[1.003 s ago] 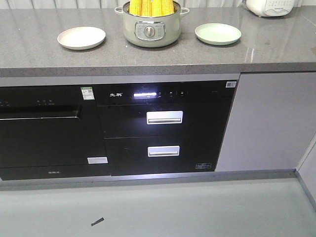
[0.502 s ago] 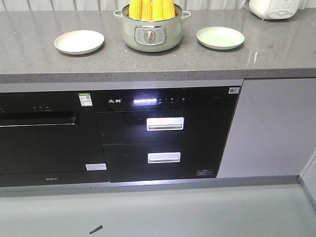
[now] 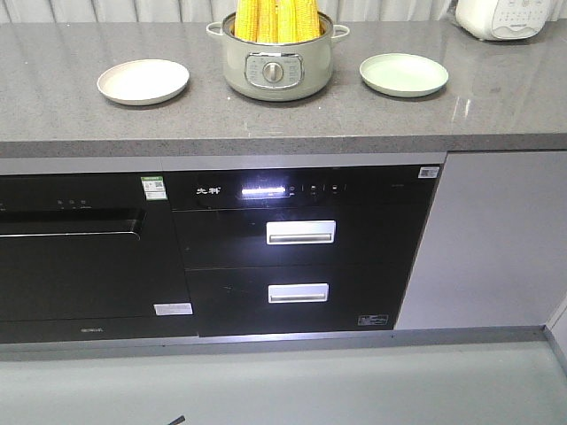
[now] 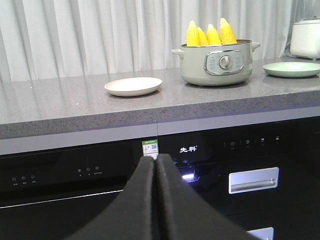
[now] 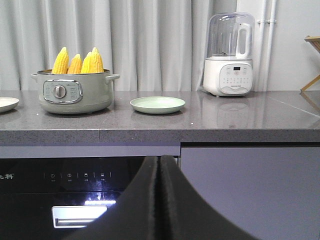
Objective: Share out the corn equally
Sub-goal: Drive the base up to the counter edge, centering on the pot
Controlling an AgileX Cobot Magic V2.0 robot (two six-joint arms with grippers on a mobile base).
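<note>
- Corn (image 3: pixel 275 19): four yellow cobs stand upright in the pot (image 3: pixel 276 75), points up and close together, with their upper parts above the rim.
- All the corn is in the pot.
- This pot is pale grey-green, with a round knob on its front and a handle on each side. It stands on the grey desk (image 3: pixel 53 124).
- On the desk at the left of the pot, seen from the front, lies the white plate (image 3: pixel 143 81), apart from the pot.
- At the right of the pot lies the green plate (image 3: pixel 403 74), also apart from it, so the pot is between the two plates.
- Further right, beyond the green plate, stands the blender (image 5: pixel 229 55), white with a clear jug on top.
- Behind the desk hangs a white curtain (image 4: pixel 75 35).
- Under the desk, below the pot, are two black drawers (image 3: pixel 301 232) with silver handles, one over the other. A lit strip shines above them.
- Both black fingers of the left gripper (image 4: pixel 157 159) are pressed together and nothing is between them. It is a little higher than the desk top, in front of the black units and well apart from the corn.
- Both fingers of the right gripper (image 5: pixel 160 160) are also pressed together and hold nothing. It is a little above desk-top height in front of the desk as well.
</note>
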